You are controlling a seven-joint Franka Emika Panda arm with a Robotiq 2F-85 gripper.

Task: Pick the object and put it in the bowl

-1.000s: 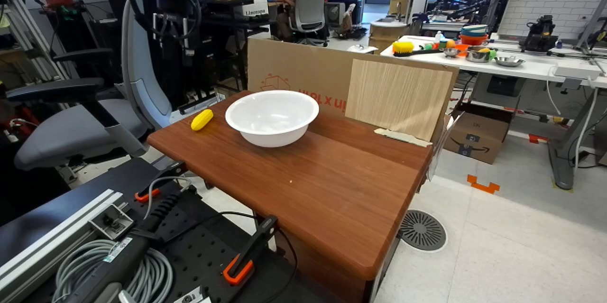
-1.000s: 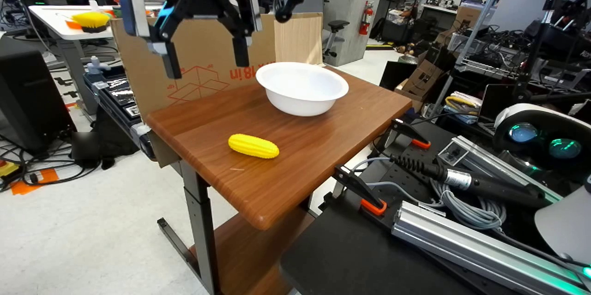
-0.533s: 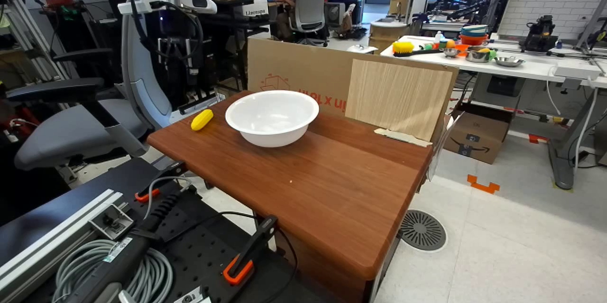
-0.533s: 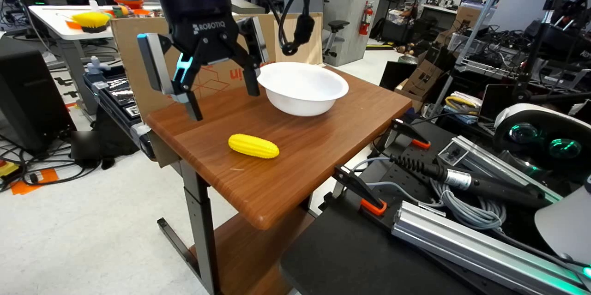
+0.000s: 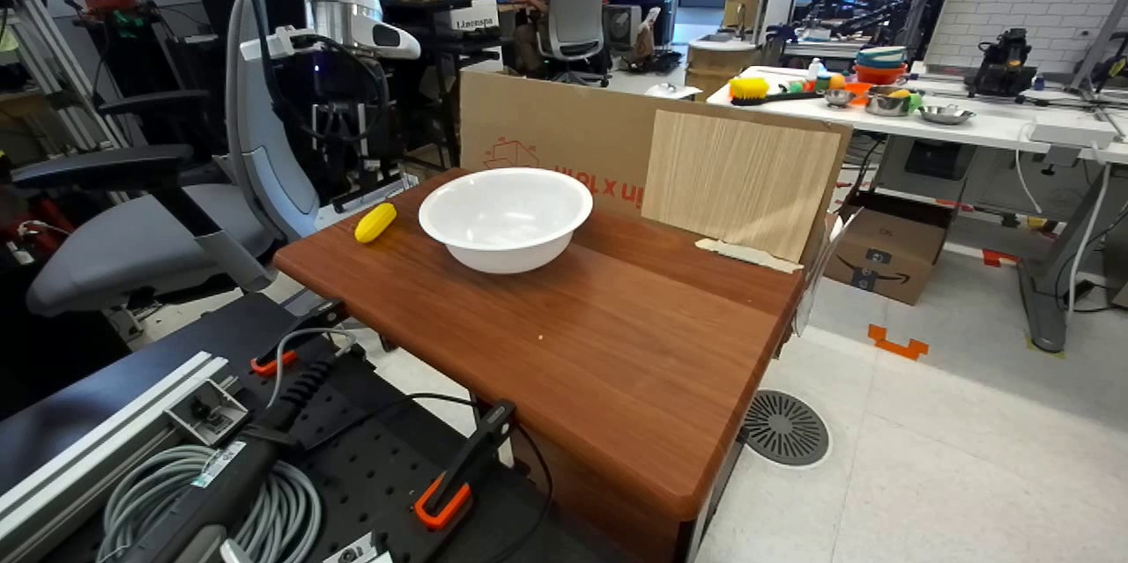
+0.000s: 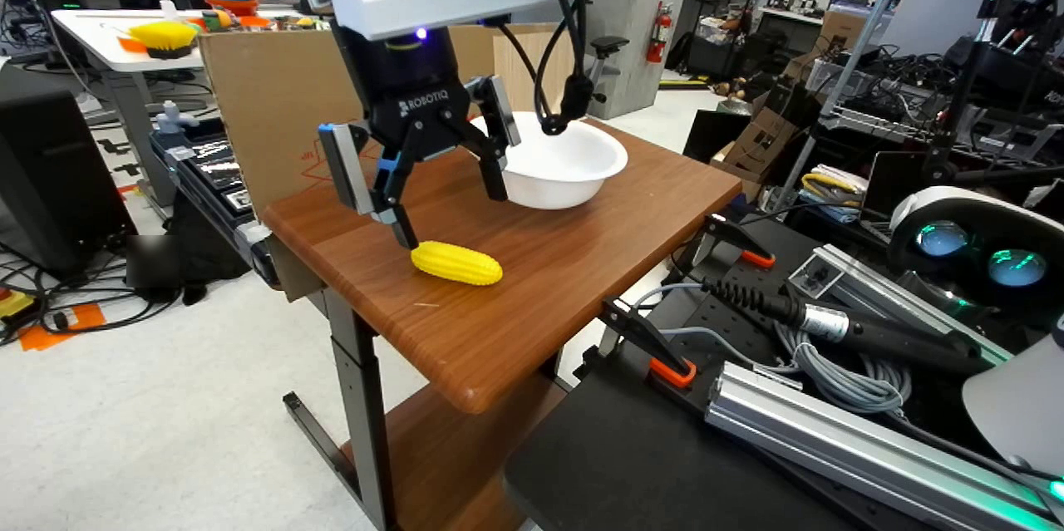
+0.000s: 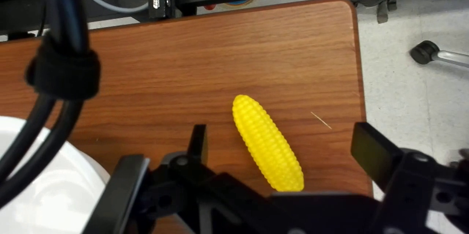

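Observation:
The object is a yellow toy corn cob lying on the brown table, seen in both exterior views point(image 5: 375, 223) point(image 6: 456, 263) and in the wrist view point(image 7: 269, 144). The white bowl stands on the table beside it point(image 5: 507, 260) point(image 6: 550, 194); part of it shows at the lower left of the wrist view point(image 7: 51, 190). My gripper is open and empty, above the table near the corn point(image 6: 451, 215). In the wrist view its fingers are wide apart, with the corn between them and lying slanted point(image 7: 280, 140). In an exterior view the fingers are dark and hard to make out point(image 5: 344, 144).
A cardboard sheet point(image 6: 274, 99) stands along one table edge, with a light wood panel point(image 5: 745, 184) against it. Clamps point(image 6: 648, 340) and a black board with cables point(image 5: 379, 457) adjoin another edge. A grey chair point(image 5: 167, 219) stands near the corn's end.
My gripper has come down toward the table and shifted toward the corn and bowl, staying open. The corn and the bowl have not moved.

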